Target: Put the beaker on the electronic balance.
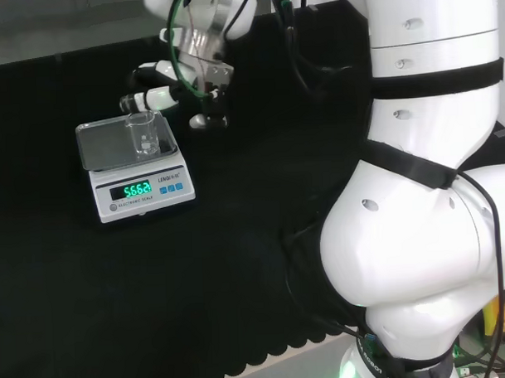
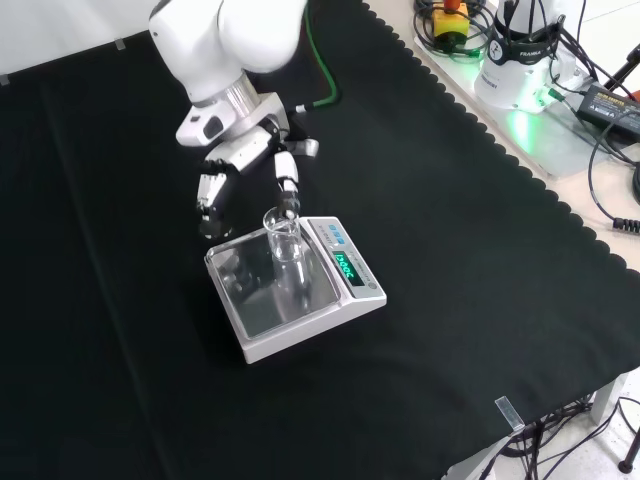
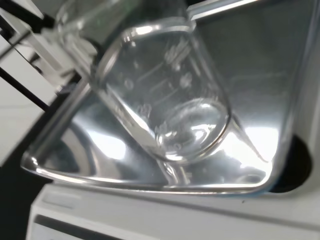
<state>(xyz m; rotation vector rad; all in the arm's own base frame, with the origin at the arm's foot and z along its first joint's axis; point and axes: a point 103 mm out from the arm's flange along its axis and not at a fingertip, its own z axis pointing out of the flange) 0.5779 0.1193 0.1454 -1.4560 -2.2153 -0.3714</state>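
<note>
The beaker [image 1: 143,133] stands upright on the steel pan of the balance [image 1: 110,146], near the pan's near right corner in the head view. Its mouth points up, so its long axis runs straight up from the pan. The wrist view shows its base [image 3: 192,125] resting flat on the pan close to one edge. The display is lit with a reading, which suggests the weight is already on the balance.

The robot hand [image 2: 245,165] is held above the black desk [image 2: 480,250] at the edge of the balance. In the front view its fingers [image 2: 287,190] hang down relaxed and spread, one tip just beside the beaker's rim; whether it touches the glass I cannot tell. They do not appear to close around the beaker.

The placing looks essentially done. What remains, in my judgement, is drawing the robot hand clear without nudging the beaker.
</note>
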